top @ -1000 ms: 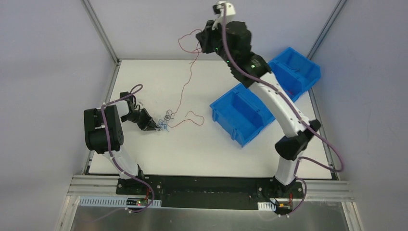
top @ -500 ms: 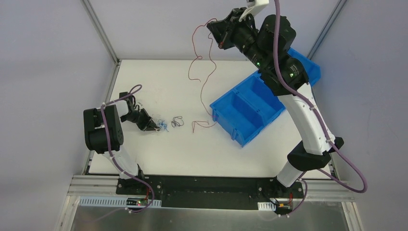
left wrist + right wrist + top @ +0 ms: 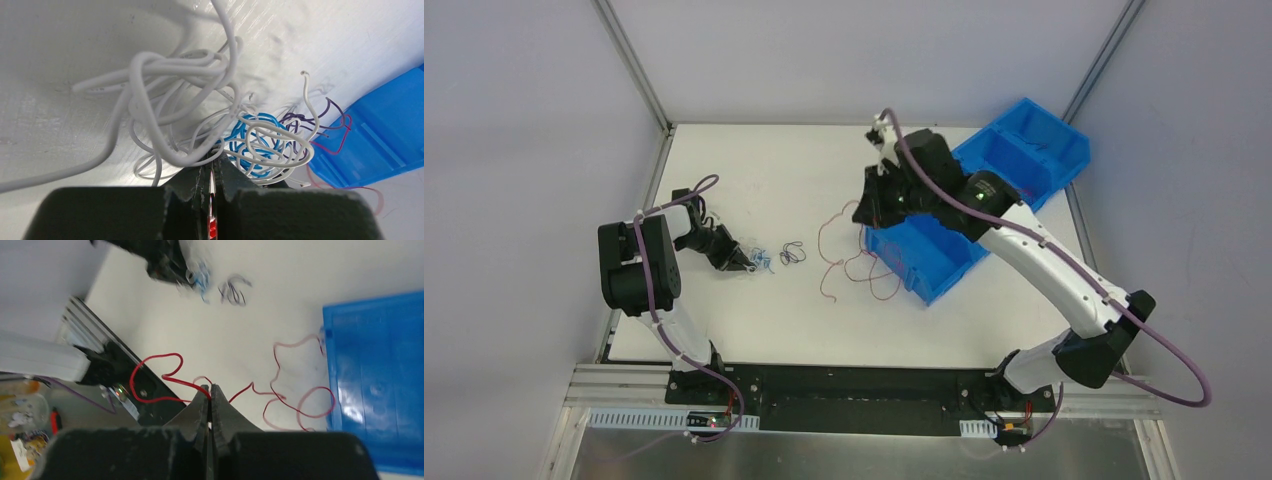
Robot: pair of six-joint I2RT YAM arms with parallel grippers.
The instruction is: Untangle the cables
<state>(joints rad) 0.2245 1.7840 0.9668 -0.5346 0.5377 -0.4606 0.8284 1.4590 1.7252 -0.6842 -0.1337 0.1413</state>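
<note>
The left gripper [image 3: 212,169] pinches a small tangle of thin white, blue and purple wires [image 3: 250,131] at its tips, while the right gripper [image 3: 210,390] holds up a thin red wire [image 3: 165,355] that trails under it beside the blue plastic bin [image 3: 380,380].

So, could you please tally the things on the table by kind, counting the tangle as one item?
Blue bins: 2
Red cable: 1
Dark purple cable: 1
White-and-blue tangle: 1
Total: 5
</note>
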